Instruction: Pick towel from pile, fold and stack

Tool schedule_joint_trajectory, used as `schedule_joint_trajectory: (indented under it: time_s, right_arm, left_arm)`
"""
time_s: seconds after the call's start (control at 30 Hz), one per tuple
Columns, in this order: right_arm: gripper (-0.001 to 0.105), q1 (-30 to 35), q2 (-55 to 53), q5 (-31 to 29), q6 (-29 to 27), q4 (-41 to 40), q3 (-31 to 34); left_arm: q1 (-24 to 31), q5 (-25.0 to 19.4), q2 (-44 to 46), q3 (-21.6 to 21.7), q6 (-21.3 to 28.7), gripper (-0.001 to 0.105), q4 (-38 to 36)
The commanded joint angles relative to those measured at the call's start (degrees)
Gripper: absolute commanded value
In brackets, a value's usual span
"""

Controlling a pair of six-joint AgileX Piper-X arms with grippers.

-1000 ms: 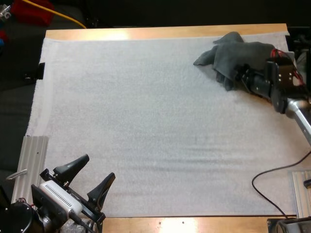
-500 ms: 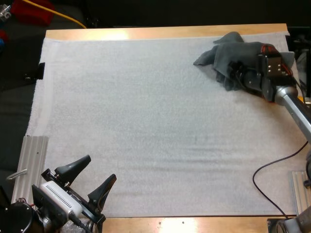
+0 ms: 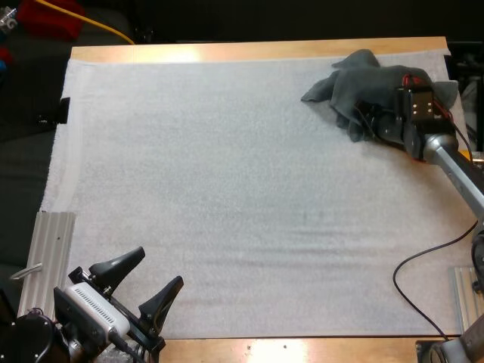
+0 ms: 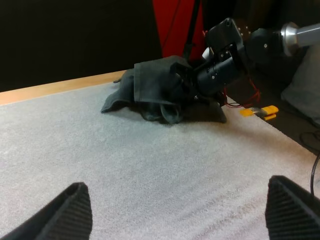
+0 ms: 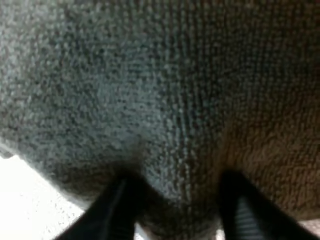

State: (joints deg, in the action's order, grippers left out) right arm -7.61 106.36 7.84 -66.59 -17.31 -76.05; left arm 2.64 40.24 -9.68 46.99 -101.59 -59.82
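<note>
You were at the pick; your right gripper (image 3: 369, 121) was buried in the crumpled towel (image 3: 374, 79) at the frame's upper right; whether it gripped cloth, I could not tell; your left gripper (image 3: 159, 267) sat spread wide, lower left; next you needed a sure pinch, then a lift.

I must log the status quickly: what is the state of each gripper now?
Left gripper: open, holding nothing.
Right gripper: at the crumpled towel; open or shut cannot be told.

Dark grey-green towel (image 3: 370, 79), white mat (image 3: 227, 189), light-brown table (image 3: 249, 51), black left gripper (image 3: 157, 267).
</note>
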Motion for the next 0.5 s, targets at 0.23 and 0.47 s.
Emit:
schedule_joint_trajectory:
  time_s: [0.23, 0.47]
  right_arm:
    - [0.017, -0.1, -0.1, 0.1, -0.2, -0.9, -0.6]
    - [0.022, -0.1, -1.5, 0.2, -1.8, -0.9, -0.6]
  left_arm:
    - [-0.1, 0.6, -0.1, 0.5, -0.1, 0.07, 0.5]
    - [-0.1, 0.6, -0.1, 0.5, -0.1, 0.07, 0.5]
